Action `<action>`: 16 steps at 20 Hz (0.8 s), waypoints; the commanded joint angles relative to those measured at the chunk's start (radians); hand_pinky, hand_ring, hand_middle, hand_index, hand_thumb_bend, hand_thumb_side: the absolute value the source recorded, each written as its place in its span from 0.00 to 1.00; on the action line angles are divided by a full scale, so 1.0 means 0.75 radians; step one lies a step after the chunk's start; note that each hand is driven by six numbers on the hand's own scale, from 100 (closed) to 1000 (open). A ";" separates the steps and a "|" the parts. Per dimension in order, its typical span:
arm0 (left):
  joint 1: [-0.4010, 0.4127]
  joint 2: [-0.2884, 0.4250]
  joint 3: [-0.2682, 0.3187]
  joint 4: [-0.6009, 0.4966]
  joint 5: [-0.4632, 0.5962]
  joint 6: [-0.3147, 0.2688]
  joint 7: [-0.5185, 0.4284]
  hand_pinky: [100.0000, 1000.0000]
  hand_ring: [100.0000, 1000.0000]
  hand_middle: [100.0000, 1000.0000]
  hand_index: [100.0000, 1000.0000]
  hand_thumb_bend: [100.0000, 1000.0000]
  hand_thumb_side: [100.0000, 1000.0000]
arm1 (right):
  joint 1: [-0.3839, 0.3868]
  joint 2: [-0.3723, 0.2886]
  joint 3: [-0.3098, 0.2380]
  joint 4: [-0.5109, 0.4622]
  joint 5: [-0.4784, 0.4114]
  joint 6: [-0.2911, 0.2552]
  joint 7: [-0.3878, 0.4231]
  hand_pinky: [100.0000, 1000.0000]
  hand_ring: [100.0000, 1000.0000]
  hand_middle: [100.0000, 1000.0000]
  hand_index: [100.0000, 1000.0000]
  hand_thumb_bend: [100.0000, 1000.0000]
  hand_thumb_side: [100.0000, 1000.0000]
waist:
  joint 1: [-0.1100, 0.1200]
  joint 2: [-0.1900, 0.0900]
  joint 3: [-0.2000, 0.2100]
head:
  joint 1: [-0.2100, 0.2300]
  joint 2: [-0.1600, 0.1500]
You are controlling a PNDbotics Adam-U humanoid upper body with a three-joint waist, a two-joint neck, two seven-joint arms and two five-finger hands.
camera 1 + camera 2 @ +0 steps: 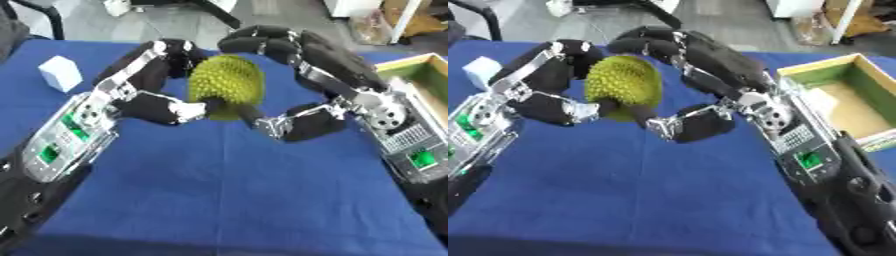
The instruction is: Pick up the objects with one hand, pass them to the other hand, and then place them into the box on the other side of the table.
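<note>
Left eye view has the spiky yellow-green durian [227, 84] held up over the middle of the blue bench [227, 200], caught between both arms — the left robot hand [149, 82] curls round its left side, the right robot hand [293, 75] curls over its top and right side. A small white box [60, 73] sits near the far left edge. An open wooden box [855, 95] stands at the right edge, well apart from the fruit — bare blue cloth fills the near half.
</note>
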 commanded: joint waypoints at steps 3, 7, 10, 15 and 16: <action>-0.026 0.028 -0.005 -0.049 0.062 0.004 -0.009 0.58 0.33 0.34 0.53 0.35 0.00 | -0.016 -0.002 -0.007 0.025 0.061 -0.036 0.000 0.81 0.85 0.84 0.91 0.15 0.18 | -0.005 -0.029 0.000 | -0.001 -0.003; -0.022 0.033 0.003 -0.065 0.084 0.003 -0.004 0.57 0.33 0.34 0.53 0.35 0.00 | -0.010 -0.005 -0.007 0.044 0.097 -0.055 -0.006 0.81 0.85 0.84 0.90 0.14 0.15 | -0.004 -0.029 0.000 | 0.000 -0.003; -0.015 0.038 0.010 -0.074 0.091 0.002 -0.002 0.57 0.33 0.34 0.53 0.34 0.00 | -0.005 -0.007 -0.010 0.056 0.112 -0.058 -0.020 0.80 0.82 0.79 0.83 0.11 0.09 | -0.004 -0.028 0.000 | -0.001 -0.003; -0.002 0.046 0.022 -0.091 0.087 0.001 -0.002 0.58 0.33 0.34 0.53 0.34 0.00 | 0.000 -0.011 -0.015 0.067 0.146 -0.043 -0.078 0.78 0.77 0.71 0.64 0.00 0.00 | -0.003 -0.027 0.002 | -0.001 -0.003; -0.001 0.047 0.023 -0.094 0.087 0.001 -0.003 0.58 0.33 0.34 0.53 0.34 0.00 | 0.000 -0.011 -0.015 0.068 0.154 -0.039 -0.094 0.76 0.74 0.65 0.61 0.00 0.00 | -0.003 -0.027 0.002 | -0.001 -0.003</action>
